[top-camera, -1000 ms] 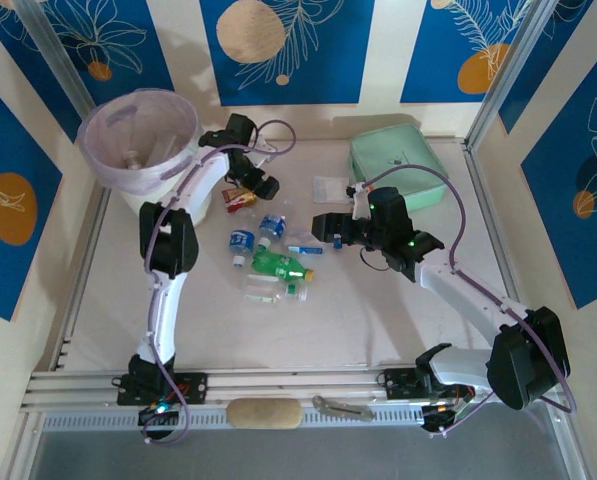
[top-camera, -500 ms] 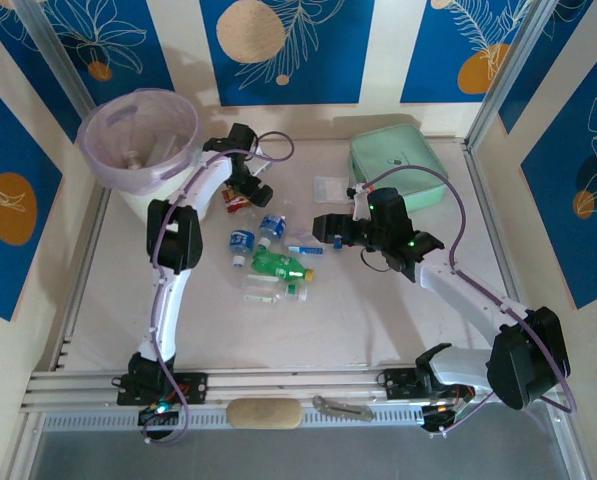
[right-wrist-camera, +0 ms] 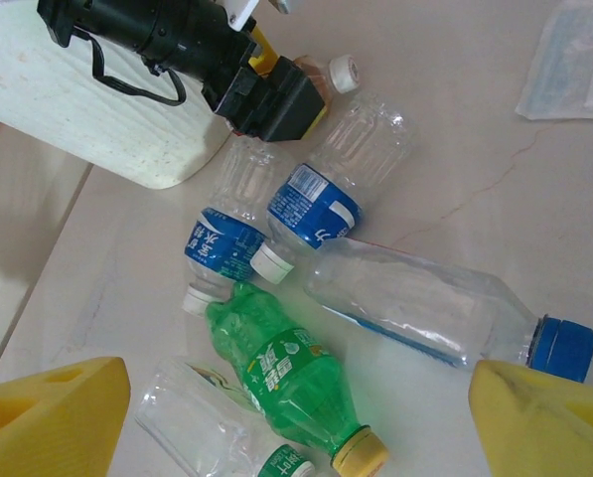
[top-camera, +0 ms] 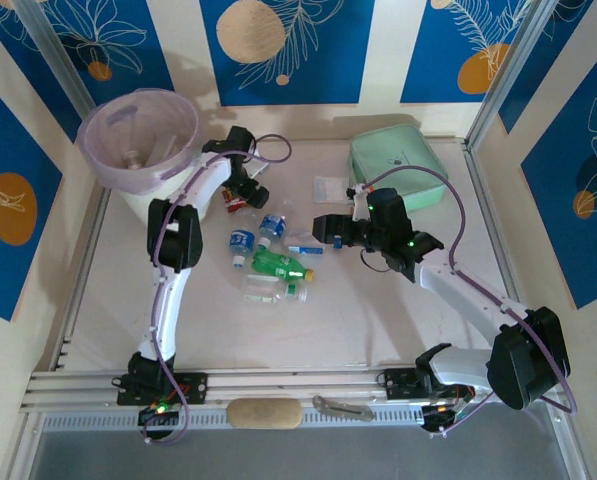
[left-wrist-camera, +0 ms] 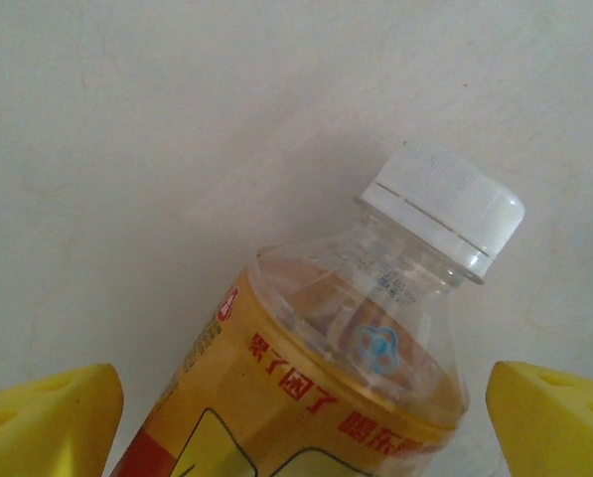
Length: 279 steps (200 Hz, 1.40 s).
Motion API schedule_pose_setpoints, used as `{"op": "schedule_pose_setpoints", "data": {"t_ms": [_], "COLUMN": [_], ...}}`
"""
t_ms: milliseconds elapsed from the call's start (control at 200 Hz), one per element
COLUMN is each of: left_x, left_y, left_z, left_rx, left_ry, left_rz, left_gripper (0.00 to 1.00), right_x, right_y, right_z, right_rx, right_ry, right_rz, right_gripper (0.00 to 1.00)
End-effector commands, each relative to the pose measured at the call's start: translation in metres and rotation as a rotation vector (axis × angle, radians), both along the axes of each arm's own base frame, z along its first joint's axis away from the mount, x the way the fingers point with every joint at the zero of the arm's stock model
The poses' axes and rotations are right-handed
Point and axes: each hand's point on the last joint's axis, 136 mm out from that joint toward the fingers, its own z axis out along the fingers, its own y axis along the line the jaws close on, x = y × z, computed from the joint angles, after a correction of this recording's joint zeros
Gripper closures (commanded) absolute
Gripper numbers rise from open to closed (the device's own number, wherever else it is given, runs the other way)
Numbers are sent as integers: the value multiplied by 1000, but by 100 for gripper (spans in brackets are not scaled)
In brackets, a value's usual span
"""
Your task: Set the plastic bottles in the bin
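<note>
LEFT: your left gripper (top-camera: 246, 188) is wide, a finger each side of the clear plastic bottle with the red-yellow label and white cap (left-wrist-camera: 356, 338), just beside the round white bin with the pink bag (top-camera: 163, 172) | CHANGE: it came down over that bottle | MEANS: a grab looks next | RIGHT: your right gripper (top-camera: 320, 226) stays wide and empty, farther from the bin, over the green and blue-labelled bottles (right-wrist-camera: 276, 368)

The bin (top-camera: 128, 182) is white with a lilac liner, the case (top-camera: 398, 165) mint green, the bench (top-camera: 378, 310) off-white. One bottle (left-wrist-camera: 346, 378) has an orange-red label and white cap, the green bottle (right-wrist-camera: 281, 378) a yellow cap, and two clear bottles (right-wrist-camera: 314, 206) blue labels. The fingers (left-wrist-camera: 48, 419) are yellow.
</note>
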Motion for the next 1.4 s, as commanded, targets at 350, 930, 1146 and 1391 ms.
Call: {"op": "schedule_pose_setpoints", "data": {"t_ms": [350, 930, 1146, 1391], "left_x": [-4, 8, 1, -22], "left_y": [6, -9, -19, -29], "left_z": [-19, 61, 152, 252], "left_rx": [9, -43, -145, -323], "left_ry": [45, -145, -300, -454], "left_rz": [23, 5, 8, 1], "left_gripper": [19, 44, 45, 45], "right_x": [-5, -4, 0, 3], "right_y": [0, 1, 5, 13], "right_z": [7, 8, 7, 5], "right_rx": [-12, -9, 4, 18], "right_ry": [-21, -30, -31, -29], "right_rz": [4, 3, 9, 27], "right_gripper": [11, 11, 11, 10]}}
